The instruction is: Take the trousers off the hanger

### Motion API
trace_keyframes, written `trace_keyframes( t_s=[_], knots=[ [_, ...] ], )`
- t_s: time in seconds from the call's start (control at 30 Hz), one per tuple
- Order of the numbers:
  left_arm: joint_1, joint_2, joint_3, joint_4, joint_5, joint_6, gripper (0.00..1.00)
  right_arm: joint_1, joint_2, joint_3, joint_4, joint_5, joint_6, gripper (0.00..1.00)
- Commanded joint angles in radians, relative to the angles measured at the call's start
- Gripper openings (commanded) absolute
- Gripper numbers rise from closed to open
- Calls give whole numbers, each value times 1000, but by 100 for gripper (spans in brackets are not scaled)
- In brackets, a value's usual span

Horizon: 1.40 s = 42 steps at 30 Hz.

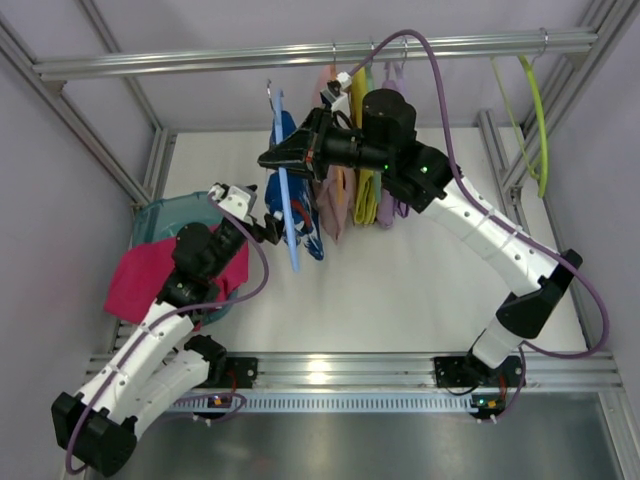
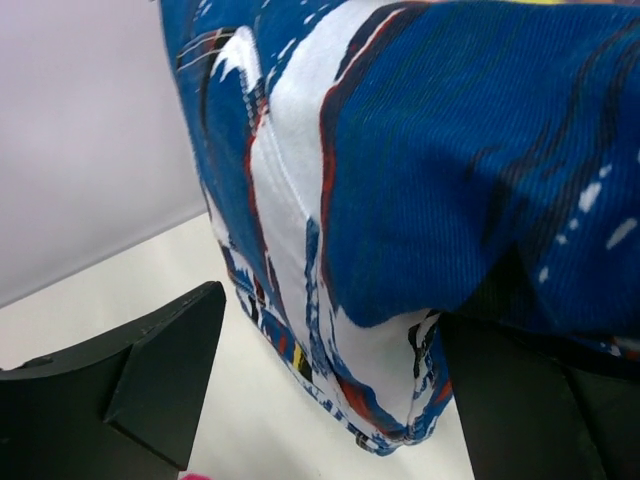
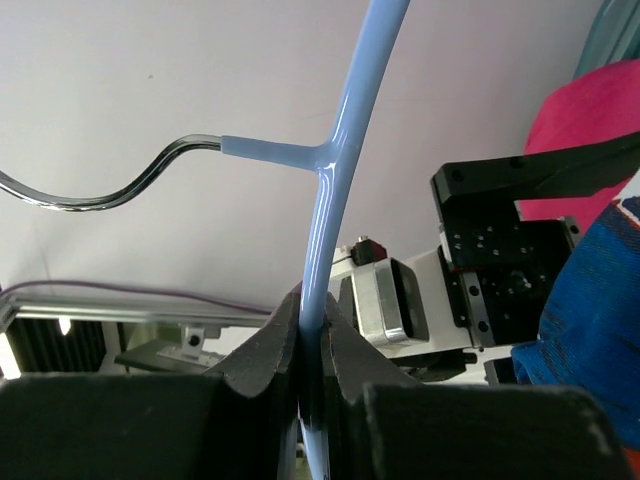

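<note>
The trousers, dark blue with a white and red print, hang over the light-blue hanger. My right gripper is shut on the hanger's upper arm, seen closely in the right wrist view just below the hanger's metal hook. The hook is off the rail. My left gripper is open at the trousers' lower left edge. In the left wrist view the trousers hang between its wide-apart fingers, and the right finger touches the cloth. The trousers also show in the right wrist view.
A metal rail runs across the back with pink, yellow and lilac garments hanging just right of the trousers. A yellow-green hanger hangs far right. A teal bin with a magenta garment sits at left.
</note>
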Motion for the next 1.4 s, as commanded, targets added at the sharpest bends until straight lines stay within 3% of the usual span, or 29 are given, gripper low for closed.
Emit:
trace_keyframes(
  t_s=[0.0, 0.2, 0.33, 0.37, 0.4, 0.63, 0.8, 1.13, 1.37],
  knots=[
    [8, 35, 13, 121, 5, -18, 87, 10, -76, 29, 261, -114, 34, 0],
    [6, 95, 43, 190, -9, 0, 60, 20, -95, -29, 295, -181, 49, 0],
    [8, 107, 80, 193, 13, 12, 24, 11, -105, -46, 318, -198, 31, 0],
    [6, 96, 85, 192, 16, 26, 3, 6, -110, -54, 315, -198, 15, 0],
    [6, 89, 85, 192, 19, 32, 0, -2, -115, -58, 306, -198, 8, 0],
    [6, -31, 172, 3, -6, 31, 0, -130, -171, -146, 244, -191, -73, 0],
    [6, -48, 324, -98, -44, -31, 0, -166, -204, -259, 221, -192, -115, 0],
    [8, 29, 575, -138, -39, -227, 0, -161, -190, -387, 243, -189, -153, 0],
    [6, 85, 718, -138, -81, -255, 0, -149, -179, -407, 241, -180, -175, 0]
  ],
)
